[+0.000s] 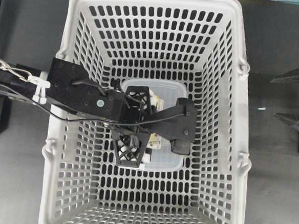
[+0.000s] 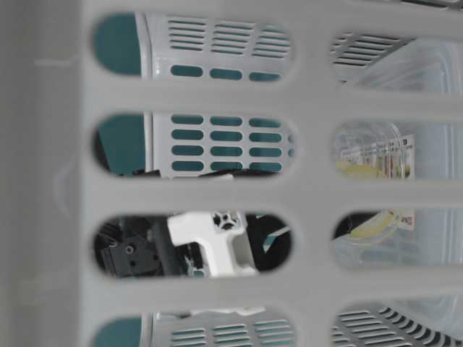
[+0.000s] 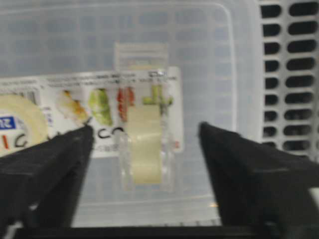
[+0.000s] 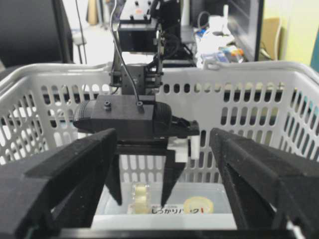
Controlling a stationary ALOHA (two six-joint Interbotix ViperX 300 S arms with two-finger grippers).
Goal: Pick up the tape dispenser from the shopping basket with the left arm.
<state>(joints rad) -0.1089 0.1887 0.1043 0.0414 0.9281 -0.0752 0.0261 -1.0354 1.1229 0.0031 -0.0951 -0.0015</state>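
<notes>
hidden: the left arm (image 1: 84, 94) covers the middle of the tape dispenser (image 1: 166, 90) in the overhead view | cut off: the shopping basket (image 1: 72, 45) loses its near rim at the bottom edge | blurred: the basket wall fills the table-level view, label print unreadable | contact of fingers (image 3: 45, 164) with the pack: cannot tell

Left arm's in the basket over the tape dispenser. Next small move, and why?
Probably ease the left end effector down a little, then close. In the left wrist view its open fingers straddle the small tape roll of the tape dispenser without touching. The pack lies flat on the shopping basket floor. The right end effector hangs open outside.
</notes>
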